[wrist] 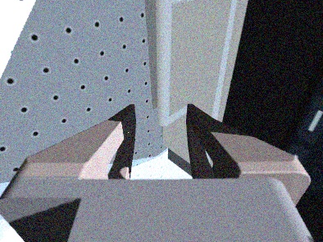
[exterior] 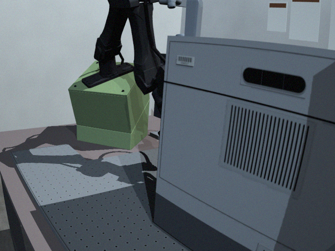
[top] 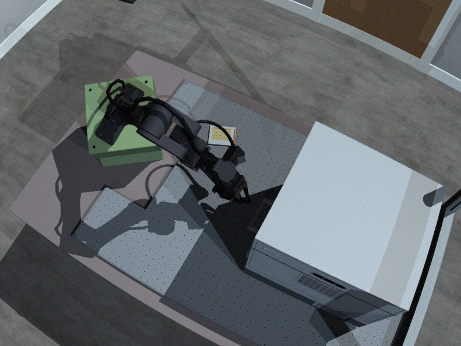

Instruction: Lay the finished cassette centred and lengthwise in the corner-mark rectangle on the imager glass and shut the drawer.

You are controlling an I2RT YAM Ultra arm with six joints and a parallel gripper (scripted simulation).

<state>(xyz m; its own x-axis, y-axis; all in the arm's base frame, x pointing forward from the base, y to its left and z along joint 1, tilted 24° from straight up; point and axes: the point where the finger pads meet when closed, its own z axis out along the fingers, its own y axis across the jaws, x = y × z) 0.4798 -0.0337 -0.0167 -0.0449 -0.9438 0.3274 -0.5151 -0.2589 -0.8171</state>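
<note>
The cassette FINISHED [top: 222,135], a small white and orange card, lies flat on the perforated table behind my arm, apart from the gripper. The imager IM [top: 346,215] is a large pale box at the right; it also fills the exterior view [exterior: 245,139]. Its drawer front [top: 261,213] sits in shadow on IM's left side. My gripper [top: 243,197] hangs low just left of that front. In the wrist view the fingers stand partly apart with nothing gripped. The lower end of the drawer's pale C-shaped handle [wrist: 166,65] shows between their tips. The glass is hidden.
The arm's green pedestal [top: 121,120] stands at the back left and also shows in the exterior view [exterior: 108,108]. IM hides the gripper in the exterior view. A grey post [exterior: 192,13] rises behind IM.
</note>
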